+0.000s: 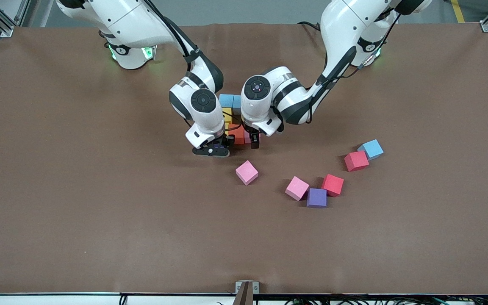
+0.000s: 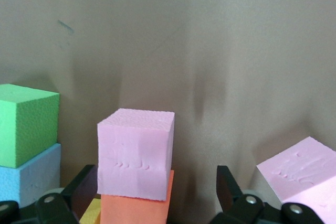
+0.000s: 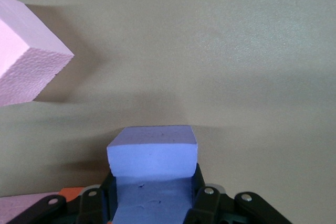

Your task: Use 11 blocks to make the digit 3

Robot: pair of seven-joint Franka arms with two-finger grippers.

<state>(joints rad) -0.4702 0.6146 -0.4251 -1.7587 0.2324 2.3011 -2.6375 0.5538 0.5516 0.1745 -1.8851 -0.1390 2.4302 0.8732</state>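
My left gripper (image 1: 253, 142) (image 2: 152, 184) hangs open around a pink block (image 2: 136, 153) (image 1: 248, 136) that rests on the table. That pink block touches an orange block (image 2: 134, 211) (image 1: 238, 135). Both belong to a group of touching blocks with yellow (image 1: 227, 116), light blue (image 1: 228, 101) and green (image 2: 26, 123) ones. Both wrists hide much of this group, so the digit 3 cannot be made out. My right gripper (image 1: 212, 150) (image 3: 152, 190) is shut on a purple block (image 3: 153, 156), low over the table beside the orange block.
Loose blocks lie nearer the front camera: a pink block (image 1: 246, 172), another pink block (image 1: 297, 188), a purple block (image 1: 316, 197) and a light blue block (image 1: 371, 149). Two red cubes (image 1: 333, 184) (image 1: 356, 161) lie among them, toward the left arm's end.
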